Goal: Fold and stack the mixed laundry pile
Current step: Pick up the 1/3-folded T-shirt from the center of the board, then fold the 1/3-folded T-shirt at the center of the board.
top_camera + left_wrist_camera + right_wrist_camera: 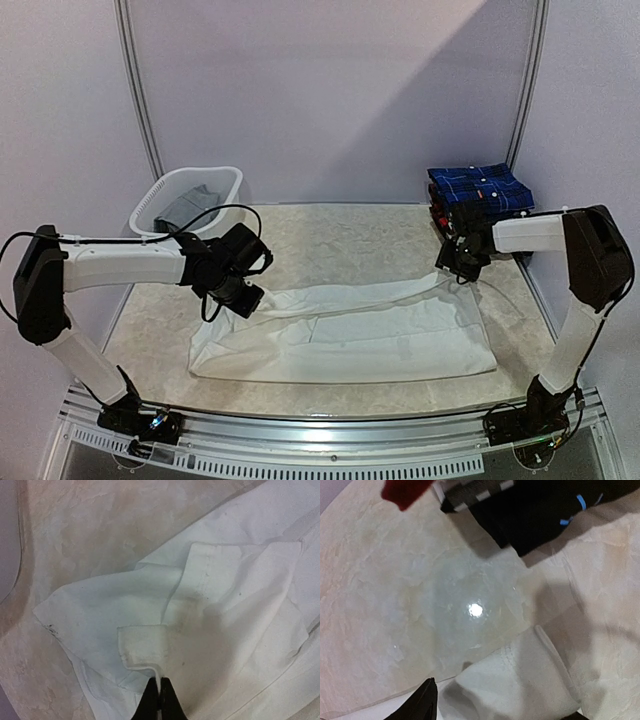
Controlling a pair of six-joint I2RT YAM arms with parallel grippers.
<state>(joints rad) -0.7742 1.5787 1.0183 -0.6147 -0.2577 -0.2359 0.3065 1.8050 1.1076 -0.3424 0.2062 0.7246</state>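
Both arms are reaching low over a plain white cloth shirt (340,335) spread along the near table.
The left gripper (159,700) is angling down at the shirt's left end, its jaws pressed together and pinching a cloth fold. The right gripper (462,262) is hovering at the far right corner with its jaws spread and the shirt's edge lying between them. A folded dark blue plaid shirt (480,187) is sitting far right on the beige marbled tabletop (350,240), with pale lilac walls (330,90) behind.

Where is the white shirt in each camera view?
Top external: white shirt spread across the near middle.
Left wrist: fills most of the frame, its edge pinched by the left hand at bottom centre.
Right wrist: a corner at bottom right.
Shared landmark: the marbled tabletop under it.
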